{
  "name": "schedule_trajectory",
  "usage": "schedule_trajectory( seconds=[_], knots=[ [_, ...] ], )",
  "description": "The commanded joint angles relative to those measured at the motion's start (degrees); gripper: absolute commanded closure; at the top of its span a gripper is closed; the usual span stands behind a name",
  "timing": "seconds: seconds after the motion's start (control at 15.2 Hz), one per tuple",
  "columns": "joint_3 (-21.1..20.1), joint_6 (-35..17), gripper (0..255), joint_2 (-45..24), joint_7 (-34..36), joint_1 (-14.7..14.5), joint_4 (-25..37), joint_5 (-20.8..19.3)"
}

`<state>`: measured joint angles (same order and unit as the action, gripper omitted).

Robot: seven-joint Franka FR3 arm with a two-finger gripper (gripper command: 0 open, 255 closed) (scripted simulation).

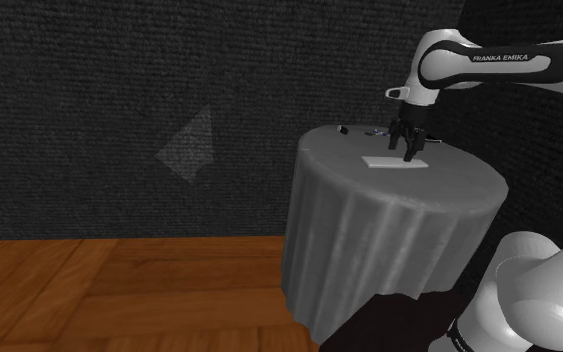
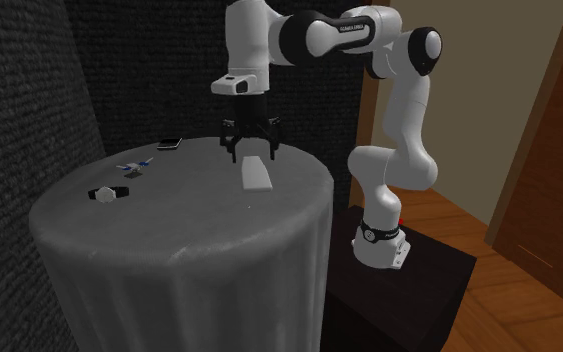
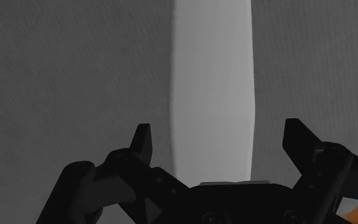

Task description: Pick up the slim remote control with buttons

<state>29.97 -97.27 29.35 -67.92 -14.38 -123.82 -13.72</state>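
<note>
The slim remote (image 2: pixel 256 172) is drawn as a plain white, flat, long slab lying on the round grey-draped table (image 2: pixel 189 235). In the shoulder view the remote (image 1: pixel 389 161) lies near the table's middle. My black gripper (image 2: pixel 253 153) points straight down over the remote's end nearest the arm. It is open. In the wrist view the remote (image 3: pixel 212 89) runs lengthwise away from the gripper (image 3: pixel 219 135), between the two fingers, with a gap on each side. No buttons show on its surface. In the shoulder view the gripper (image 1: pixel 409 152) hangs low at the remote's right end.
A flat black device (image 2: pixel 170 143), a small blue and white object (image 2: pixel 134 167) and a black and white band-like object (image 2: pixel 109 193) lie on the table's far side from the arm. A dark textured wall (image 1: pixel 119 120) stands behind. Wooden floor (image 1: pixel 119 300) surrounds the table.
</note>
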Motion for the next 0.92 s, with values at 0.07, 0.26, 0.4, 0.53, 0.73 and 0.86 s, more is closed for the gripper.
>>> schedule_trajectory(
  seconds=[0.07,0.26,0.4,0.53,0.73,0.86],
  knots=[
    [0.52,-2.23,0,0.04,-0.45,0.03,-2.16,-0.32],
    [0.88,-4.18,0,0.05,-0.37,0.15,-4.11,-0.58],
    [0.88,-4.18,0,0.05,-0.37,0.15,-4.11,-0.58],
    [0.90,-4.16,255,0.06,-0.40,0.16,-4.09,-0.59],
    [0.91,-4.16,255,0.05,-0.41,0.16,-4.08,-0.59],
    [0.91,-4.16,255,0.05,-0.41,0.16,-4.08,-0.59]
  ],
)
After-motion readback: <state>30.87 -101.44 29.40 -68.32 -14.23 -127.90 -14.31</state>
